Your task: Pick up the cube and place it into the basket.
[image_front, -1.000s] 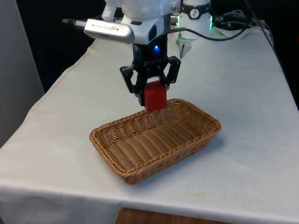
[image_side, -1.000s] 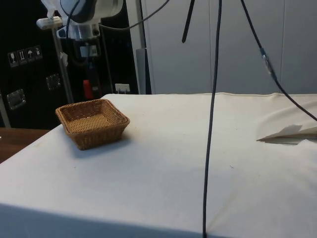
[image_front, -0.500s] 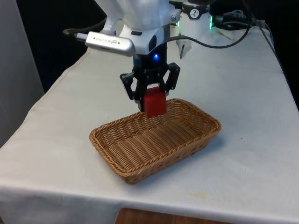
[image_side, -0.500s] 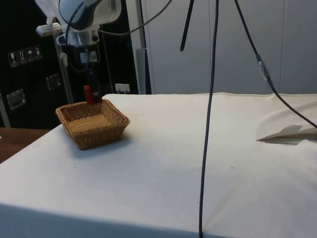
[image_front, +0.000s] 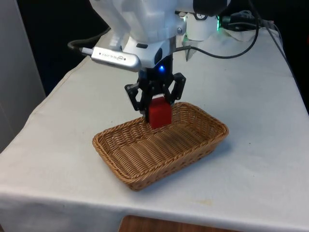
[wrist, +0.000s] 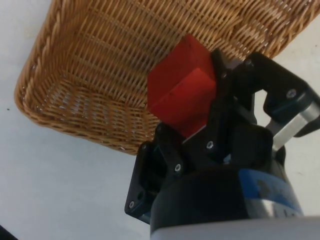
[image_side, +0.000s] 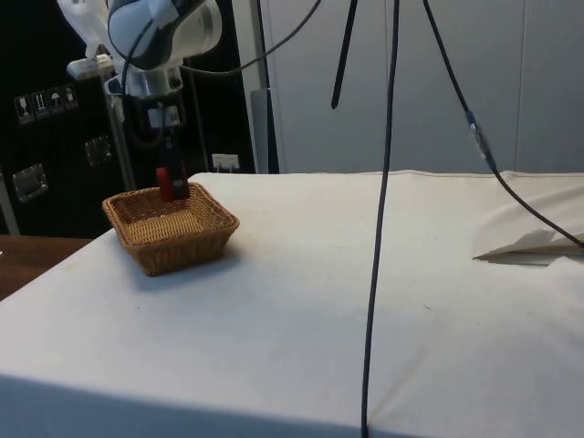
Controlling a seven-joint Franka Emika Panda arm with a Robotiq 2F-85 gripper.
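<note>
The gripper (image_front: 155, 107) was clamped on the red cube (image_front: 159, 111), which hung between its two fingers above the middle of the wicker basket (image_front: 125, 171), clear of the rim. In the front view the cube's lower edge sat at about rim height, over the woven floor and well inside the far wall. In the side view the cube (image_side: 167, 182) showed just above the basket (image_side: 173, 246). The wrist view showed the cube (wrist: 182, 92) held skewed, its flat bottom facing down toward the weave of the basket (wrist: 75, 75), with the fingers pressing on opposite faces. A release from here would let the cube drop inside the basket. A drop from this height could still make it bounce on the springy weave. If the gripper drifted off the middle as it descended, a finger might catch the rim and push or tip the light basket, which nothing seemed to hold in place on the cloth.
</note>
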